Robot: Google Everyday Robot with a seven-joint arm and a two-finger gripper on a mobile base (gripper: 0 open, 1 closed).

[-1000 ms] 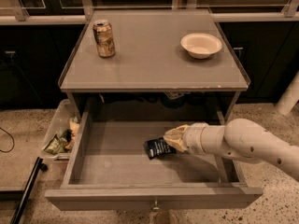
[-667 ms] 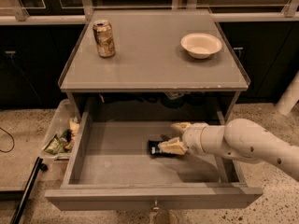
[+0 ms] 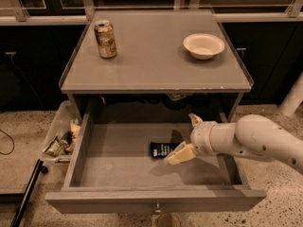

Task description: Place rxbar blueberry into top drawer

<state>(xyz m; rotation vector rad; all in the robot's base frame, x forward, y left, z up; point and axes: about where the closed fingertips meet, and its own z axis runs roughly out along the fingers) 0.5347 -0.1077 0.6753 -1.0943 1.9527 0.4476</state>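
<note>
The top drawer (image 3: 118, 198) is pulled fully open below the grey tabletop, with its small knob at the front centre. The rxbar blueberry (image 3: 163, 149), a dark navy flat bar with white lettering, lies flat on the drawer floor, right of centre. My gripper (image 3: 187, 137) hangs inside the drawer just right of the bar, on a white arm coming in from the right. Its fingers are spread apart: one cream fingertip (image 3: 178, 156) is beside the bar's right end, the other points up toward the back. It holds nothing.
A gold drink can (image 3: 105, 39) and a white bowl (image 3: 203, 45) stand on the tabletop (image 3: 151, 65). A clear plastic bin (image 3: 59, 134) with wrappers sits on the floor left of the drawer. A black pole (image 3: 26, 195) lies at the lower left.
The gripper was partly open beside the bar and has opened fully. The bar lies free on the drawer floor, and the gripper has drawn back a little to the right.
</note>
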